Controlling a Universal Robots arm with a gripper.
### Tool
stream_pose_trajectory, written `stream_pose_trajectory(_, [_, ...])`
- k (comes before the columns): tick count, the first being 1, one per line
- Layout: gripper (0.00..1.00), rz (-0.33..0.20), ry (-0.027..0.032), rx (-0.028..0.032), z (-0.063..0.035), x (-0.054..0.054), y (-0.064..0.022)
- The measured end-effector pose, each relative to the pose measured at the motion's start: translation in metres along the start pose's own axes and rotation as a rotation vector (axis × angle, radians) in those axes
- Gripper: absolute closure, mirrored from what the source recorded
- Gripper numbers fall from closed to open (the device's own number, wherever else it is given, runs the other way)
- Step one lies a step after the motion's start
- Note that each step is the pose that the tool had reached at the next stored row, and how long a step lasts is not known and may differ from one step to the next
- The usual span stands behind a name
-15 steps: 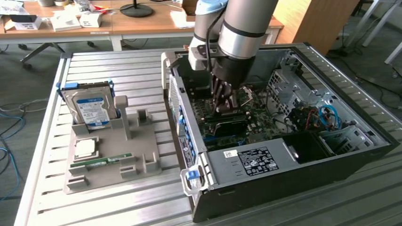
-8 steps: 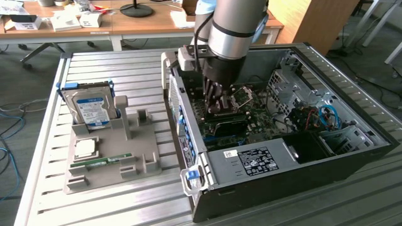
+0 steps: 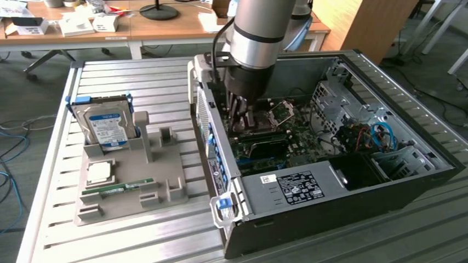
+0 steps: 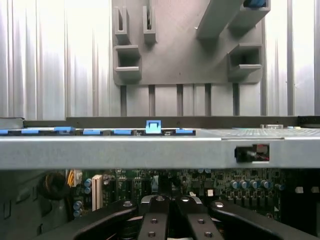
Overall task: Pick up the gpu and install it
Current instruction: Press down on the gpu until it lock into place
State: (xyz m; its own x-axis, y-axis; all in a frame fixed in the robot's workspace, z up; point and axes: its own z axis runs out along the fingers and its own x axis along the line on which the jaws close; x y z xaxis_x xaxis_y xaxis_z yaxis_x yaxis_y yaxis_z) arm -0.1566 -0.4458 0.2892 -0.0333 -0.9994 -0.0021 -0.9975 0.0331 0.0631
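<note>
In the exterior view the arm reaches down at upper centre of the frame into the open computer case [image 3: 409, 181], its hand [image 3: 241, 118] low over the motherboard [image 3: 292, 137]. In the wrist view the hand's fingers [image 4: 155, 220] are pressed together at the bottom centre; whether they pinch the gpu cannot be told. At the left of the exterior frame, a grey holder [image 3: 146, 181] on the slatted table [image 3: 109, 246] carries the hard drive [image 3: 106, 129] and a green memory stick [image 3: 117, 189]
</note>
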Motion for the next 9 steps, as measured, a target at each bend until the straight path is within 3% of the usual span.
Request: stream_pose_trajectory(9, [0.89, 0.004, 0.0006, 0.0012, 0.001, -0.003, 0.0161])
